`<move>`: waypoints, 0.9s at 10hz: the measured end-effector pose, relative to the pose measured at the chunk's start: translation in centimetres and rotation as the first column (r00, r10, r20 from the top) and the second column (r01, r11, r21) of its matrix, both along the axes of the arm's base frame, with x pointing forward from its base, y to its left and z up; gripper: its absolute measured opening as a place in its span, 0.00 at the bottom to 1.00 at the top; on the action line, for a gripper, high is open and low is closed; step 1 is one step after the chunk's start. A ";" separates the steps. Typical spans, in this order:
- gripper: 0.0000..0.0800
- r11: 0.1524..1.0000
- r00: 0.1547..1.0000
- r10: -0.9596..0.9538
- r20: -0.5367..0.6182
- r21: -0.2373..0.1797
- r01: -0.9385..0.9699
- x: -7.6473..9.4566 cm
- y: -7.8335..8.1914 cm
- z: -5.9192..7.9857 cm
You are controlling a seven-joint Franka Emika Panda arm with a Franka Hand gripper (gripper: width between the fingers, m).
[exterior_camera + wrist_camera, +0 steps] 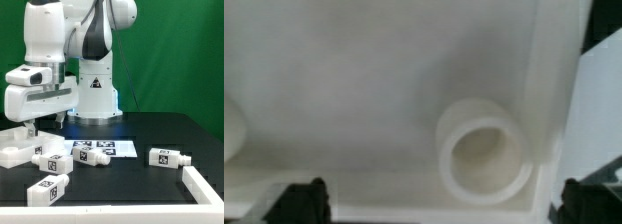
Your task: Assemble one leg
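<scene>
Several white legs with tag stickers lie on the black table: one [52,158] beside the panel, one [48,188] near the front, one [92,156] by the marker board, one [170,157] toward the exterior view's right. My gripper [38,126] hangs low over the large white panel [14,146] at the exterior view's left. In the wrist view the gripper [450,205] is open and empty, its dark fingertips [304,200] spread wide over the panel [367,90]. A round socket hole [487,152] in the panel lies close below. No leg shows in the wrist view.
The marker board [112,146] lies in front of the robot base. A white raised border piece [203,187] sits at the front on the exterior view's right. A green wall stands behind.
</scene>
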State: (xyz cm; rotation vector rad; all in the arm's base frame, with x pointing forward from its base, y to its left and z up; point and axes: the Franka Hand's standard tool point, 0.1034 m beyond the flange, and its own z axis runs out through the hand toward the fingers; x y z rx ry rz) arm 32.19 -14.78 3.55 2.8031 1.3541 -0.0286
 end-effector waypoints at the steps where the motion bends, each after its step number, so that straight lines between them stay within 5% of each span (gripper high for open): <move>1: 0.81 1.000 1.000 -0.009 -0.007 0.001 0.009 -0.4 -0.7 -0.5; 9: 0.81 1.000 1.000 -0.015 -0.017 0.002 0.015 -0.5 -1.0 -1.1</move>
